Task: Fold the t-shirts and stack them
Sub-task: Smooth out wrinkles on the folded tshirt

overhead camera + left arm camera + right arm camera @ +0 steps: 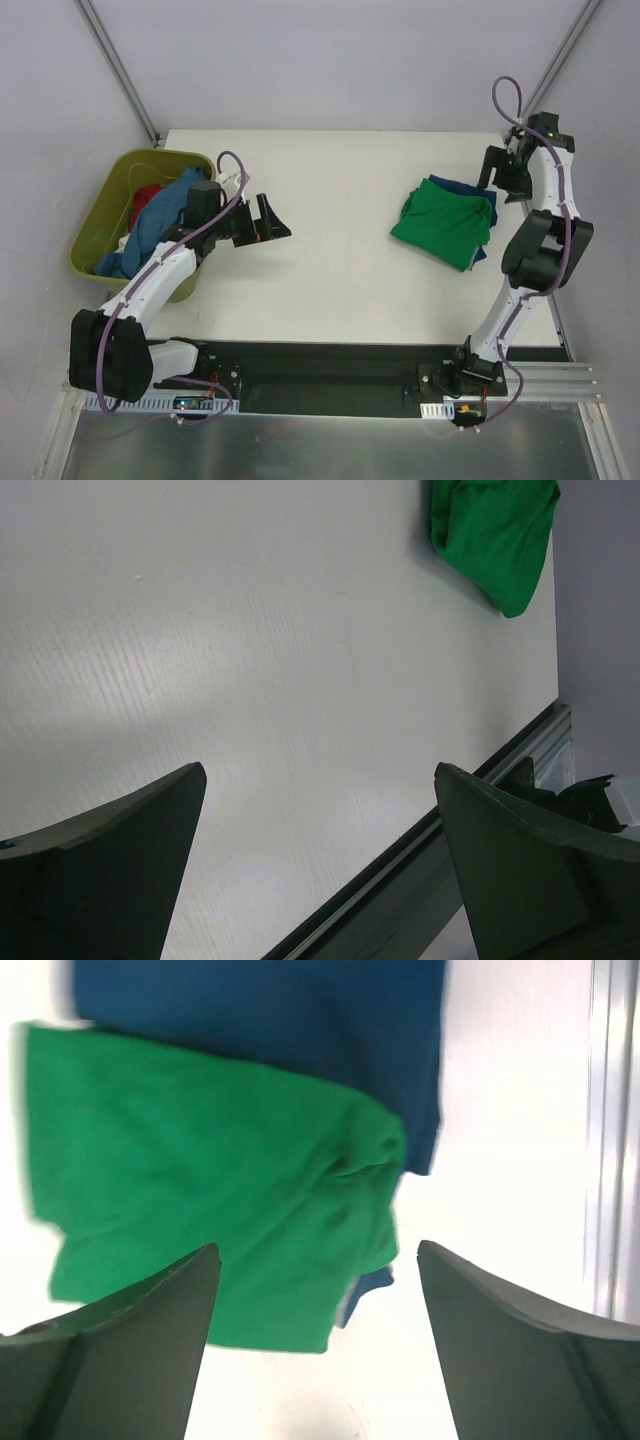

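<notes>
My right fingers point(110, 1350) are spread wide and empty, the arm bent high and the wrist tipped down. Below their gap lies the green t-shirt point(200, 1190), soft and rumpled with one puffy fold. It rests on a flat blue t-shirt point(260, 1010) that shows past my fingertips. My left fingers point(110, 880) are also parted and empty, reaching sideways over the matte, faintly ribbed white surface point(250, 680). Behind them, a smooth olive tub point(100, 235) holds a crumpled mid-blue shirt point(160, 215) and a red shirt point(150, 195).
</notes>
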Motion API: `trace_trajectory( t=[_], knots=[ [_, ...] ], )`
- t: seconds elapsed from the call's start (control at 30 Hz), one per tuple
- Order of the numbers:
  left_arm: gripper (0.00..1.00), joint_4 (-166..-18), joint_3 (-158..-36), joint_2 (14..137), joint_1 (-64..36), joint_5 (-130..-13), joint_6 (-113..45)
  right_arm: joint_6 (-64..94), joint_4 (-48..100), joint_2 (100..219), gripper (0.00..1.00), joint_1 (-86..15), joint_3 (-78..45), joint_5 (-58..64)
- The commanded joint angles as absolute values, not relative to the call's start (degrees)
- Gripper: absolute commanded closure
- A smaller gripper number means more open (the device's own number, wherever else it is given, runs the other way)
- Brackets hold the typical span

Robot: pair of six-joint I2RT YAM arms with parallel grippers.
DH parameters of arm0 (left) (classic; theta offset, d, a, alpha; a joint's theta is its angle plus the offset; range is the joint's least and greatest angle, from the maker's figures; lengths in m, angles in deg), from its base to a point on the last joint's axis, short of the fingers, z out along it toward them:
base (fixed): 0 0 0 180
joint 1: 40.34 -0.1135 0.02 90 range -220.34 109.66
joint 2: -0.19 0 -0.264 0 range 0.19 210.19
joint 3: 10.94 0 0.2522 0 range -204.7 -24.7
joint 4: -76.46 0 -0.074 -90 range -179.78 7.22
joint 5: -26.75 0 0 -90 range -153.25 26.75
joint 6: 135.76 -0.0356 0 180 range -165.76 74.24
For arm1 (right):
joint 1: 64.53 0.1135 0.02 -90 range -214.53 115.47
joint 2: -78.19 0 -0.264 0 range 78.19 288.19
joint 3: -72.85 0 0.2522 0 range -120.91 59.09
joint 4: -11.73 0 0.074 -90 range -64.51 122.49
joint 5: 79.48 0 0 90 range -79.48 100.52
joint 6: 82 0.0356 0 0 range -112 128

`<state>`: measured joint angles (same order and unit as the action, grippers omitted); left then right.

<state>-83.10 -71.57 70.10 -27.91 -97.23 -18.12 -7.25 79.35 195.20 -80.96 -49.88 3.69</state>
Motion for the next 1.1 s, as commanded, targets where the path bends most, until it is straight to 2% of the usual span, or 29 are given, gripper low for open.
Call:
trace_trajectory(
  t=[0.0, 0.13, 0.33, 0.43, 0.6, 0.67, 0.7, 0.8, 0.83, 0.9, 0.93, 1.07],
  knots=[
    [0.01, -83.2, -71.6, 67.7, -27.4, -97.2, -17.9, -12.0, 78.3, 188.1, 0.15, -73.9, -48.2, 6.6],
    [0.01, -82.5, -71.6, 67.2, -27.4, -97.0, -18.2, -13.3, 79.6, 193.1, 0.16, -70.3, -53.3, 6.3],
    [0.01, -81.9, -71.8, 67.2, -27.4, -97.4, -18.9, -17.5, 80.4, 203.7, 0.29, -67.4, -64.1, -1.1],
    [0.01, -81.9, -72.2, 67.9, -27.4, -97.8, -19.0, -19.4, 81.7, 208.7, 0.32, -66.0, -68.3, 0.1],
    [0.01, -81.8, -72.5, 68.7, -27.3, -97.3, -18.5, -18.2, 79.6, 212.1, 0.37, -65.8, -67.4, -1.1],
    [0.01, -81.7, -72.6, 68.8, -27.4, -97.4, -18.6, -17.2, 78.6, 213.0, 0.42, -65.8, -66.9, 0.1],
    [0.01, -81.6, -72.7, 68.8, -27.4, -97.4, -18.6, -16.9, 78.3, 213.3, 0.46, -65.8, -67.0, 0.3],
    [0.01, -81.6, -72.8, 68.8, -27.4, -97.3, -18.5, -15.5, 75.8, 213.8, 0.67, -65.8, -67.1, 0.3],
    [0.01, -81.6, -72.9, 68.7, -27.3, -97.2, -18.6, -15.1, 74.7, 213.8, 0.8, -65.8, -67.2, 0.0],
    [0.01, -81.3, -73.0, 68.7, -27.4, -97.0, -18.8, -14.6, 73.9, 213.3, 0.89, -65.8, -67.2, -1.2],
    [0.01, -81.2, -73.1, 68.7, -27.3, -97.0, -18.9, -14.4, 73.2, 212.9, 0.99, -65.8, -67.1, -2.2],
    [0.01, -80.9, -73.3, 68.5, -27.4, -96.9, -19.0, -14.1, 71.4, 209.5, 0.99, -65.8, -65.5, -3.0]
  ],
)
